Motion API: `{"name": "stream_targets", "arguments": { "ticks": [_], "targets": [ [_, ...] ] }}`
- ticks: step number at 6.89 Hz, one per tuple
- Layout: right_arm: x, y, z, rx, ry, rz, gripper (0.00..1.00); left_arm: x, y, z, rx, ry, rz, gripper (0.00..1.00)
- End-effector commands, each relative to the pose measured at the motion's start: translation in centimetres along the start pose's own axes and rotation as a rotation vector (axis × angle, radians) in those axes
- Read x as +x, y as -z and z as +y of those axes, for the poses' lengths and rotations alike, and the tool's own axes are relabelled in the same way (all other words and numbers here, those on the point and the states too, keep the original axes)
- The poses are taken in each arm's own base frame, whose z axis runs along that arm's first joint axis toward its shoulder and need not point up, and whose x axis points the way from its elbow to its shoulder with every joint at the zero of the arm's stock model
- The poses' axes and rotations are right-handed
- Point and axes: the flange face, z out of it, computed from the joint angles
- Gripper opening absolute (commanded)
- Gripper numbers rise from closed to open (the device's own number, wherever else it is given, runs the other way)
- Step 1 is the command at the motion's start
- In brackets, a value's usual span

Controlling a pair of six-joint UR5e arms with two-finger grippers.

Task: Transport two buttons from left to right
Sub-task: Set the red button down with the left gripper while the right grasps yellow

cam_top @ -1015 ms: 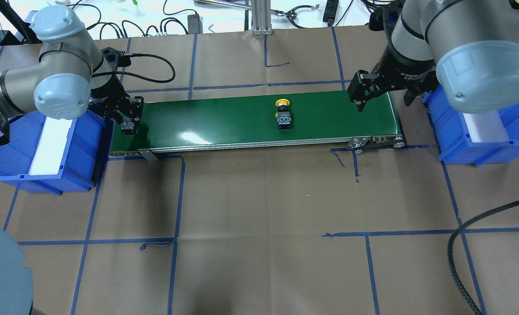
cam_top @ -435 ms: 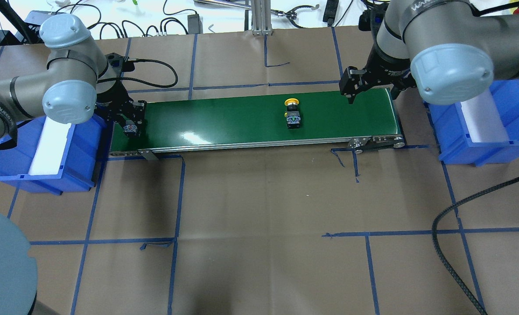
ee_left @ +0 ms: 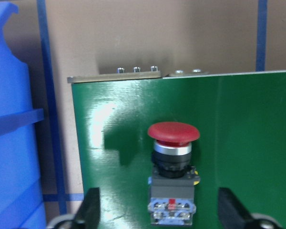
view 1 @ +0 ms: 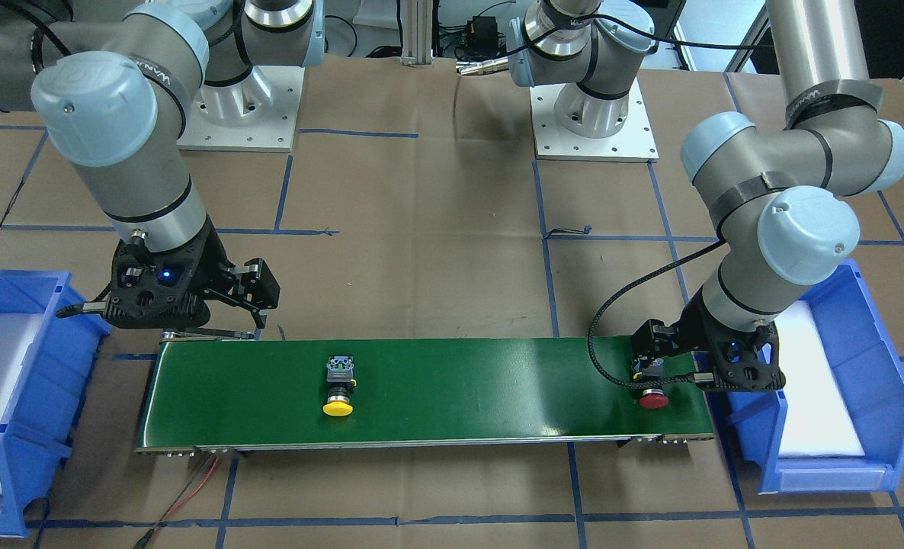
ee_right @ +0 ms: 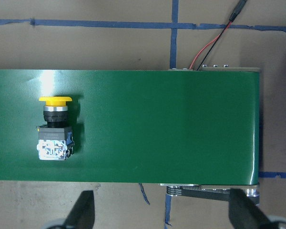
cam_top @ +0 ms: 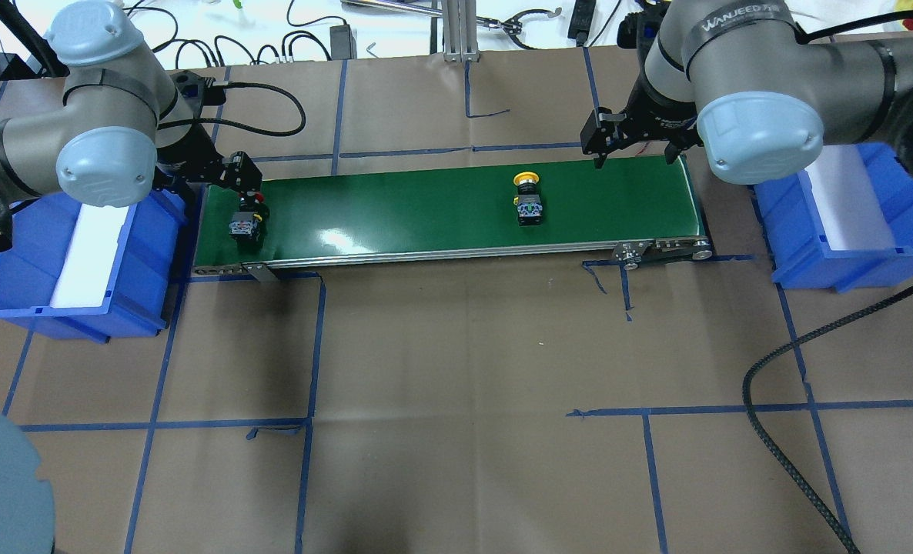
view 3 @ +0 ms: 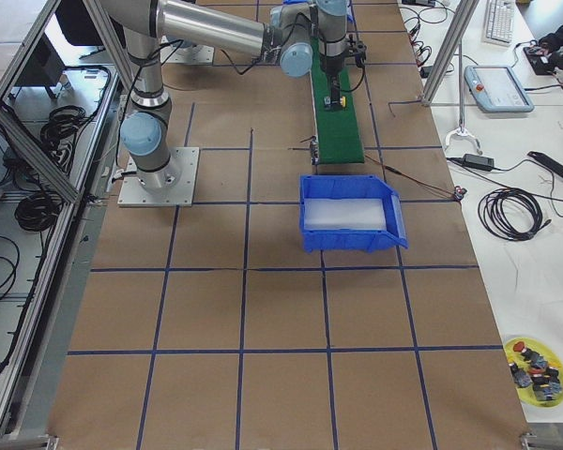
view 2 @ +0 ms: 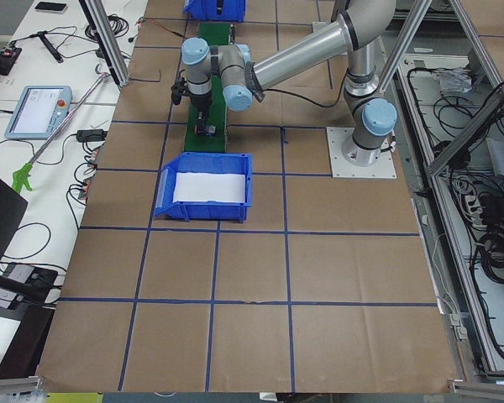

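Observation:
The red button (ee_left: 173,143) lies on its side at the left end of the green conveyor belt (cam_top: 410,208), cap toward the far side. It also shows in the overhead view (cam_top: 242,225) and the front view (view 1: 652,396). My left gripper (ee_left: 159,213) is open, its fingers (ee_left: 90,210) wide on either side of the button's body and clear of it; overhead it (cam_top: 250,191) hangs just beyond the button. The yellow button (cam_top: 527,201) lies on the belt right of centre, also in the right wrist view (ee_right: 55,131). My right gripper (cam_top: 601,146) is open and empty above the belt's far edge, right of the yellow button.
A blue bin with a white liner (cam_top: 79,254) stands at the belt's left end and another (cam_top: 849,215) at its right end. Brown paper with blue tape lines covers the table. A black cable (cam_top: 780,431) lies at the front right.
My left gripper has let go of the red button on the belt. The yellow button has travelled right along the belt. My right gripper has moved left and farther back.

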Motion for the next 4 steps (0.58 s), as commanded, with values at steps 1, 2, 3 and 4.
{"name": "stream_targets", "arguments": {
  "ticks": [1, 2, 3, 4],
  "targets": [
    [-0.1, -2.9, -2.2, -0.028, -0.012, -0.014, 1.0, 0.8, 6.6, 3.8, -0.012, 0.008, 0.002, 1.0],
    [-0.6, -3.5, -3.7, -0.024, -0.006, -0.024, 1.0, 1.5, 9.4, 7.2, -0.057, 0.064, 0.009, 1.0],
    [-0.7, -3.9, -4.5, -0.026, -0.008, -0.018, 1.0, 3.4, 11.9, 9.8, -0.063, 0.065, 0.013, 1.0],
    [-1.5, -4.8, -4.4, -0.04, -0.051, -0.019, 1.0, 5.7, 12.8, 11.5, -0.068, 0.067, 0.007, 1.0]
  ]
}}
